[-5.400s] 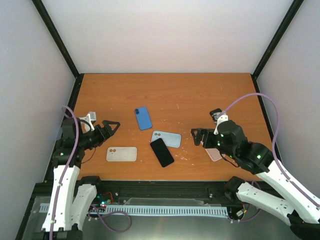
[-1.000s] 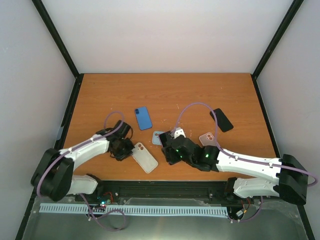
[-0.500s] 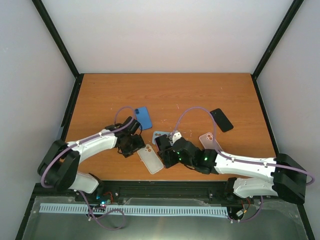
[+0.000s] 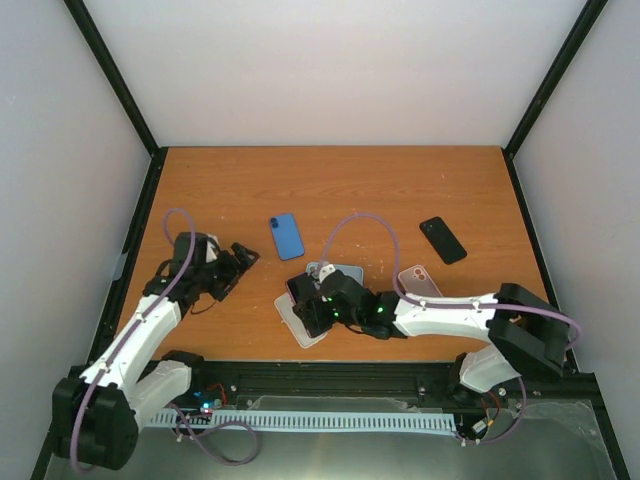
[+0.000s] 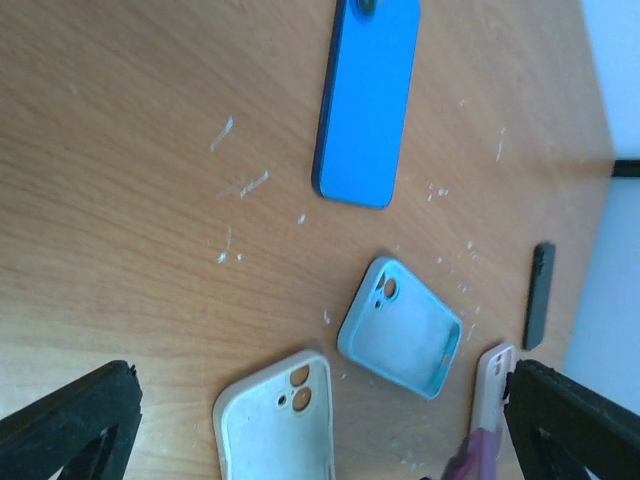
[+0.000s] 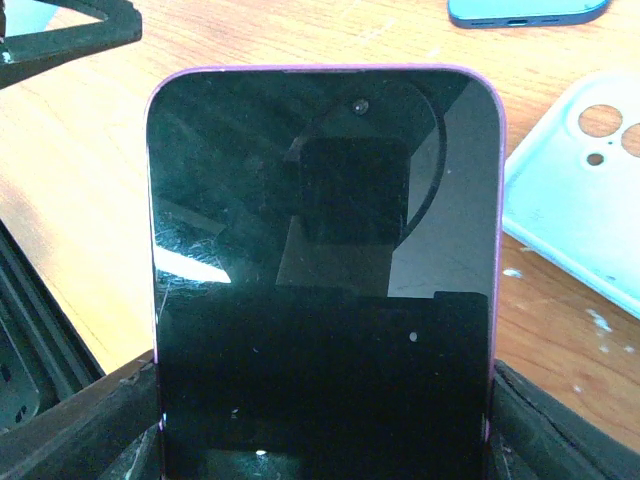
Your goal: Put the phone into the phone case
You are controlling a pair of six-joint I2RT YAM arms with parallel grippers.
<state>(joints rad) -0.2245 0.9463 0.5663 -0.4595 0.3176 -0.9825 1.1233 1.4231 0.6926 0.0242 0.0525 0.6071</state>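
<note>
Phone [image 6: 325,270] with pink edge clamped in right gripper [image 4: 306,302] above white phone case [image 4: 303,333]. Left gripper [image 4: 243,260] spread apart, well aside.

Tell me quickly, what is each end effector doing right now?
Left end effector: open, holding nothing.
Right end effector: shut on the phone.

A wood-grain orange table [image 4: 330,180] sits between plain white walls [image 4: 330,70] edged by black frame posts [image 4: 108,70].

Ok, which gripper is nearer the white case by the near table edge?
Right. The right gripper, holding the phone, hangs over the white case; the left gripper sits open off to its left, well apart.
</note>
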